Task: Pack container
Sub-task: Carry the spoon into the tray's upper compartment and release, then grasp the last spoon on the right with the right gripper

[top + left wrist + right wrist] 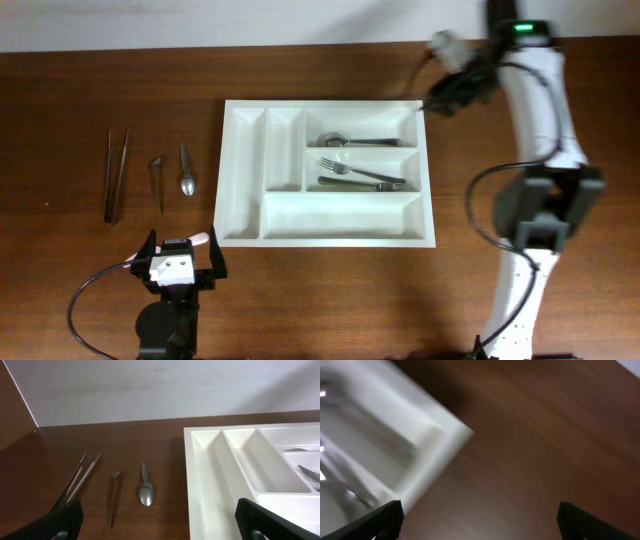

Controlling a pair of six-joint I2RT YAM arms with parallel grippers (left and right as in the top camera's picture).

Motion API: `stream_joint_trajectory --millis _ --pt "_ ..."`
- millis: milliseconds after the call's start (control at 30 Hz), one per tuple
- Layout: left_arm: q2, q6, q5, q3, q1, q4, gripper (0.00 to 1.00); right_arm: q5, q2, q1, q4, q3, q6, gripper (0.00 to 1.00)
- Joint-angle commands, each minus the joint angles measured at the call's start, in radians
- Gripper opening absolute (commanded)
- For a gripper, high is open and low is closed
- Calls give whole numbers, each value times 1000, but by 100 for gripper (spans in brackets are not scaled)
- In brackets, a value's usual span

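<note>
Lying on the tabletop (80,100) far left: tongs (115,175), a small utensil (157,180), a loose spoon (186,172). My left end effector (182,248) near them, spread wide. Container (243,175) mid-tabletop, packed spoon (345,140) and forks (360,178) in its right compartments. My right end effector (480,515), spread wide, by its far-right corner.

Picture quality: blurred throughout.
Tray (427,445): white, one outer corner in the left half, rim running diagonally.
Tray contents: pale glints at far left, too smeared to identify.
Tabletop (545,435): brown wood, fills the right half.
Gripper (480,522): two dark fingers (375,522) at the bottom corners, spread wide, one by the tray's rim, one over the tabletop.
</note>
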Motion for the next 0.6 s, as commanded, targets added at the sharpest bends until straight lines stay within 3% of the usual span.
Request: stream_joint_trajectory --millis 0,33,133,367,567 --pt "-6 19 11 -6 6 1 99 2 -44 -114 -25 12 90 82" --pt "-6 19 11 -6 6 1 99 5 -44 -149 -30 12 90 74" --pt "-6 19 11 -6 6 1 99 54 -44 -236 -33 7 85 68" --pt "-6 19 11 -6 6 1 99 64 -12 -372 -30 -27 48 62" --pt "-6 19 11 -6 6 1 99 61 17 -403 30 -117 16 58"
